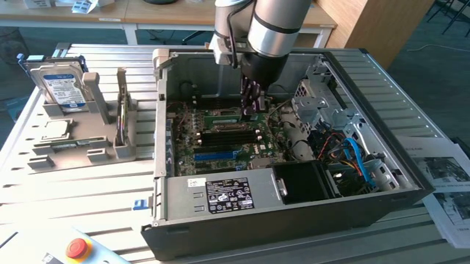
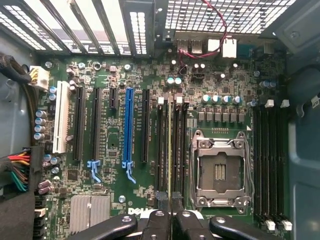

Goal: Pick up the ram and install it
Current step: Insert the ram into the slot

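We see the gripper (image 2: 170,204) closed on the ram (image 2: 170,150), its two dark fingertips (image 2: 161,199) pinching the stick's near end. In the wrist view the ram appears edge-on as a thin line running along the black memory slots (image 2: 162,145), just beside the open CPU socket (image 2: 220,170) on the green motherboard (image 2: 115,75). We cannot tell whether the ram touches a slot. In the exterior view the arm reaches down into the open computer case (image 1: 294,225), over the far half of the board. Outside the case, at the exterior view's left, a hard drive (image 1: 63,85) stands upright in a grey holder (image 1: 92,93).
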Motion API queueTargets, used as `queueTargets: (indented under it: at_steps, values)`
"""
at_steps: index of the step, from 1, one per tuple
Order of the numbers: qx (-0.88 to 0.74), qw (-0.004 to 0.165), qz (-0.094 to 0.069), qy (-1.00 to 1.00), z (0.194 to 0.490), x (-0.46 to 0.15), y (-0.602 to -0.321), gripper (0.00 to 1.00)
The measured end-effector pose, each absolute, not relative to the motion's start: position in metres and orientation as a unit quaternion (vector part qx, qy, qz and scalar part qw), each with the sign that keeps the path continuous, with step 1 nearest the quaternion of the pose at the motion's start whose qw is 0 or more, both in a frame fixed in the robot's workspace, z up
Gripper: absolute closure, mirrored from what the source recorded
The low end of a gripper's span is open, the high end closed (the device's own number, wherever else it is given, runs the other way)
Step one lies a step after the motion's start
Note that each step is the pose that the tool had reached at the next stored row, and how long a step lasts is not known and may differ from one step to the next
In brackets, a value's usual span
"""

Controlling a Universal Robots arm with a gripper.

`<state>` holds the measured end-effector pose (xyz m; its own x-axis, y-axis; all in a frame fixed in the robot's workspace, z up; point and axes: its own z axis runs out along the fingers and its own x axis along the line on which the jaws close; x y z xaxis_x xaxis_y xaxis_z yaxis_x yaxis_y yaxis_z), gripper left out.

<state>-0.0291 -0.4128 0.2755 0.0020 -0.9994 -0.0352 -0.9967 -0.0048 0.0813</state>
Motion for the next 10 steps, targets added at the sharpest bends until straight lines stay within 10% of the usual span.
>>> queueTargets:
  at_steps: [10]
  values:
    - [0.708, 0.017, -0.040, -0.705, 0.260, -0.029, -0.413, 0.88]
